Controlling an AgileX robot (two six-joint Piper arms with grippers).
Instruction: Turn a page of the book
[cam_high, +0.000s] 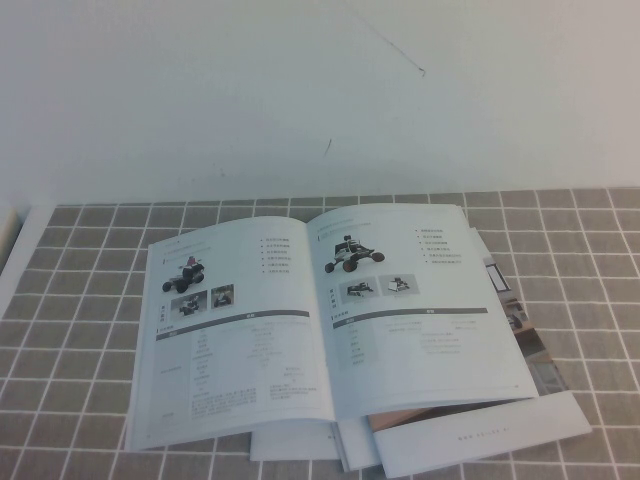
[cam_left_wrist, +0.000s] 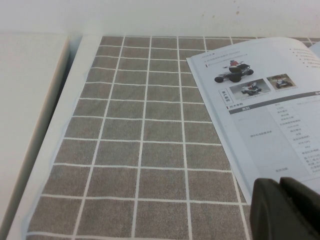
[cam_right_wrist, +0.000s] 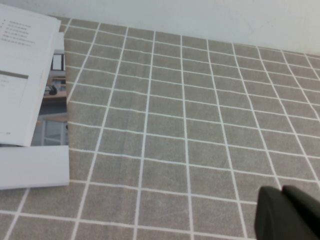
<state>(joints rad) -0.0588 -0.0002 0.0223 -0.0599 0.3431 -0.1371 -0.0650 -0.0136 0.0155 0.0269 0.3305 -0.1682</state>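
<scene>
The book (cam_high: 320, 320) lies open and flat on the grey checked cloth, mid-table in the high view. Its right page (cam_high: 410, 310) and left page (cam_high: 235, 330) each show a black wheeled vehicle, small photos, a grey bar and fine text. Neither gripper shows in the high view. My left gripper (cam_left_wrist: 280, 184) is shut and empty, well above the table by the near corner of the book's left page (cam_left_wrist: 265, 115). My right gripper (cam_right_wrist: 281, 192) is shut and empty over bare cloth, well to the right of the book's right page (cam_right_wrist: 20, 75).
Brochures with colour photos (cam_high: 530, 340) and a white cover (cam_high: 480, 435) lie under the book, sticking out at its right and front; they also show in the right wrist view (cam_right_wrist: 52, 95). The cloth ends at a white table edge (cam_left_wrist: 35, 100) on the left. A white wall stands behind.
</scene>
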